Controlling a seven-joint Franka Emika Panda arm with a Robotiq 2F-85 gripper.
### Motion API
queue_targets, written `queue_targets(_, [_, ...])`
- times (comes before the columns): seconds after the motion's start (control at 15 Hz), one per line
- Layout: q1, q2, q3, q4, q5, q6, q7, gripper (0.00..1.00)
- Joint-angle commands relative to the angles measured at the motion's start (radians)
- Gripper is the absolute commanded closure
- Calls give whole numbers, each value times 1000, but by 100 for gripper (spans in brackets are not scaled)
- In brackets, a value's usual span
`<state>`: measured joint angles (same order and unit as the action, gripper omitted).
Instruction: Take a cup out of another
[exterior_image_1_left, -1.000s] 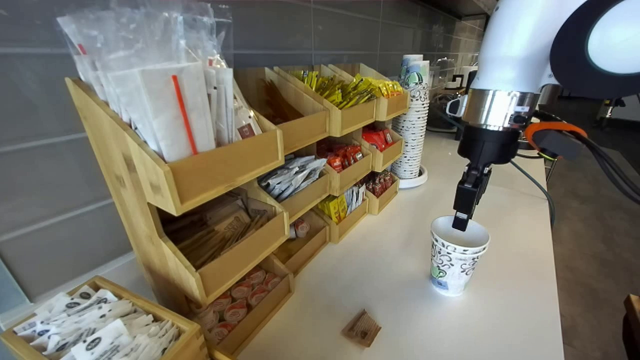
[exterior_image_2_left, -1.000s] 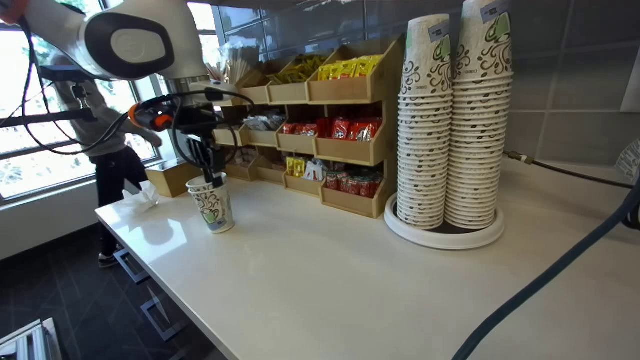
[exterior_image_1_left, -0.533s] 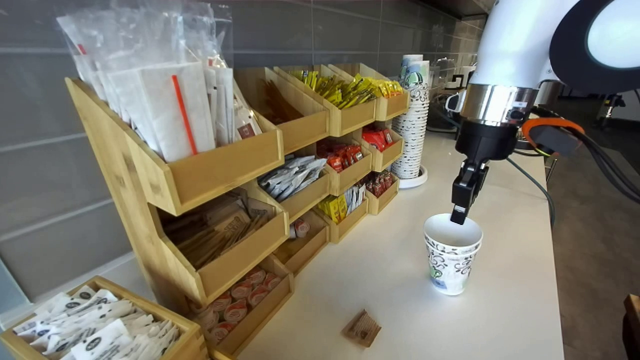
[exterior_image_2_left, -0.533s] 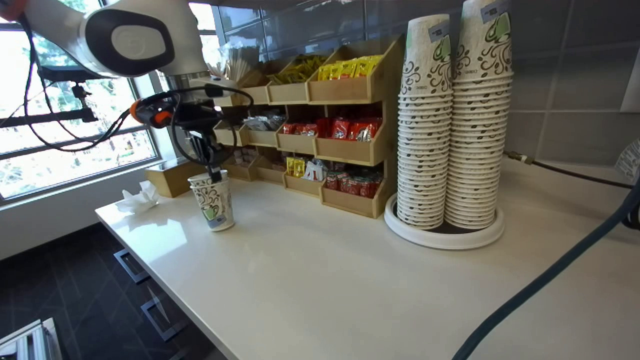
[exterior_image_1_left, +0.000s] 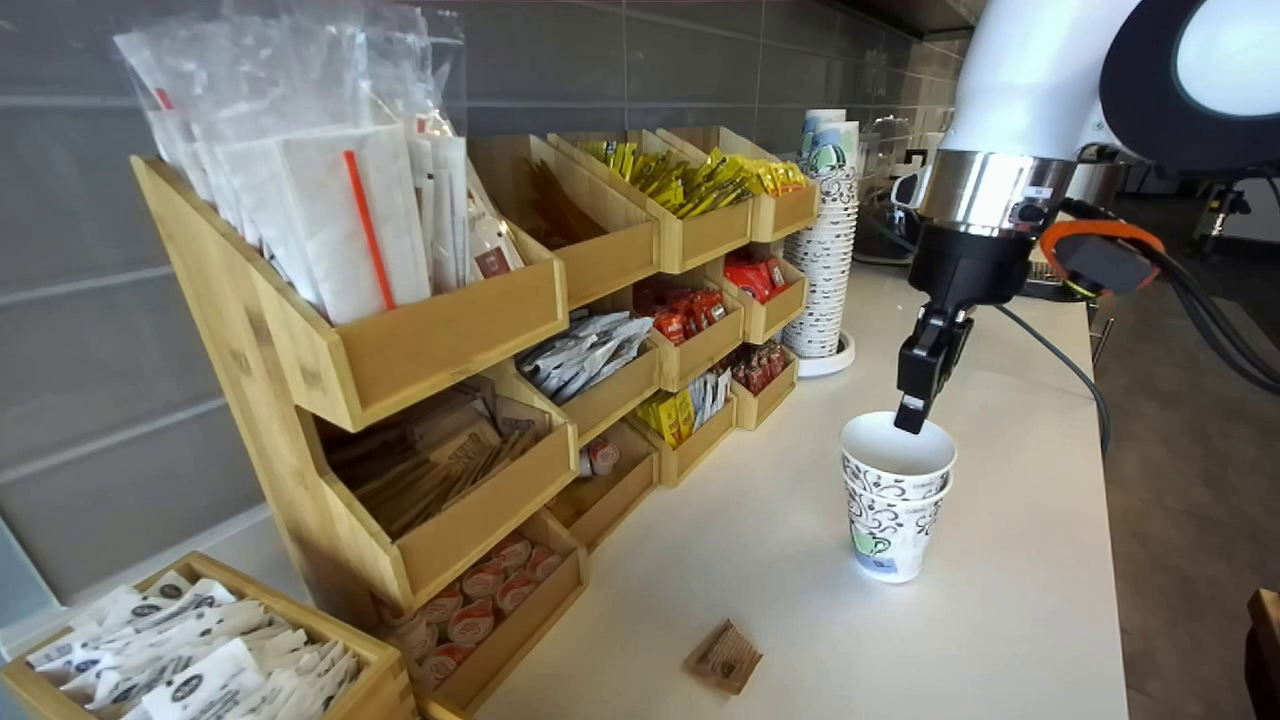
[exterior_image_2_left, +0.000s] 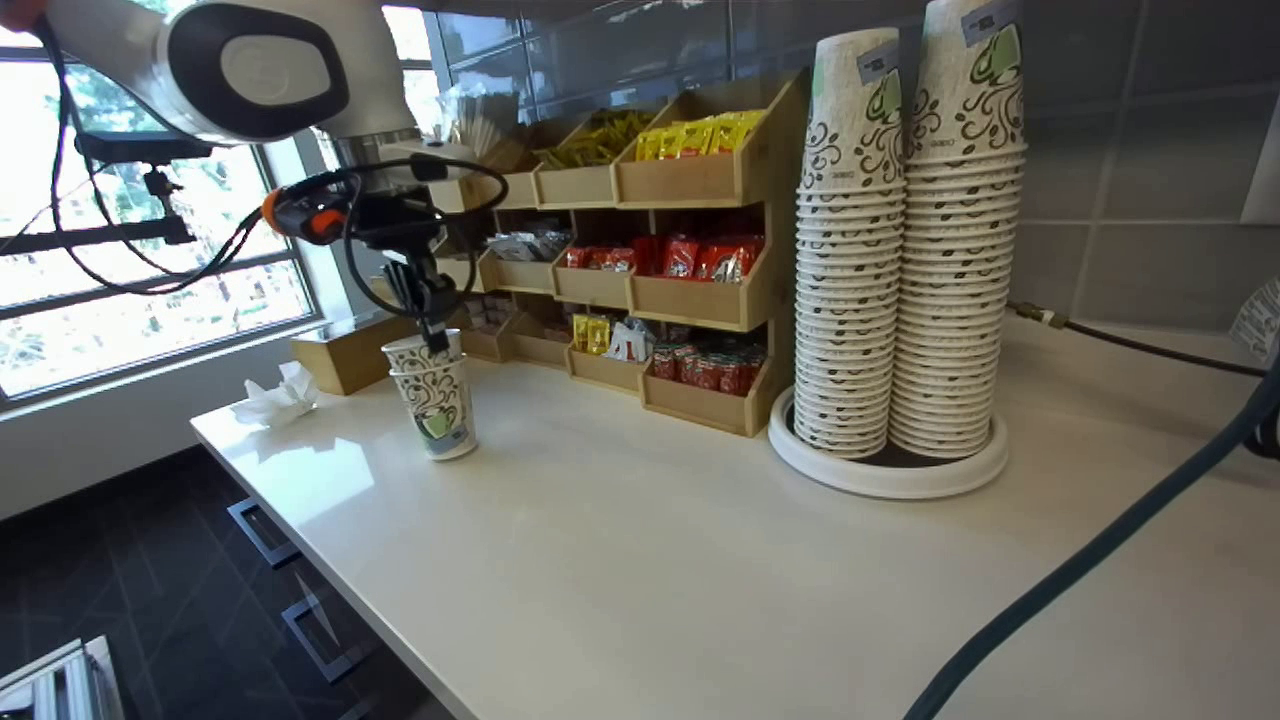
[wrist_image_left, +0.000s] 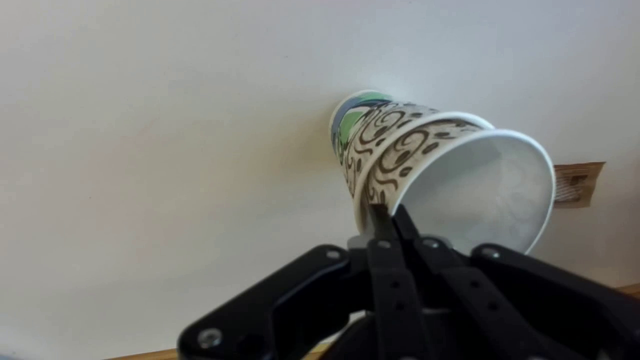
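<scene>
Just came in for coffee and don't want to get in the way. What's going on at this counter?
A robot arm holds the inner cup by its rim in its gripper, apparently to pull it out of the outer cup. The inner cup is partway out, not yet free; whether the outer cup rests fully on the counter is unclear.

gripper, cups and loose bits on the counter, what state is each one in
gripper: jaws shut on the wall of the inner cup
inner cup: partly out of the outer cup
outer cup: around the inner cup's lower part; cannot tell whether its base touches the counter
cup stacks: upside down, nested
brown packet: lying on the counter, sealed or not unclear
white scrap: crumpled
</scene>
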<state>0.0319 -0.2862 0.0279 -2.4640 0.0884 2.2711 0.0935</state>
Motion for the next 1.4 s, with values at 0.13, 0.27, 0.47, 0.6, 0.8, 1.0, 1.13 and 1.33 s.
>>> queue_targets(0.13, [-23,-47,-2,14,-16,-20,26,99])
queue_targets(0.27, [-24,-59,-7,15,-2,-23,14,99])
queue_targets(0.47, [-21,-85,-15,19,12,-37,5,99])
queue_targets(0.6, [-21,-111,-18,23,14,-50,4,99])
queue_targets(0.8, [-22,-162,-21,34,14,-82,8,99])
queue_targets(1.0, [-23,-206,-32,56,24,-127,1,99])
queue_targets(1.13, [-23,-228,-40,72,29,-151,-2,99])
queue_targets(1.33, [-21,-249,-69,98,54,-198,-23,99])
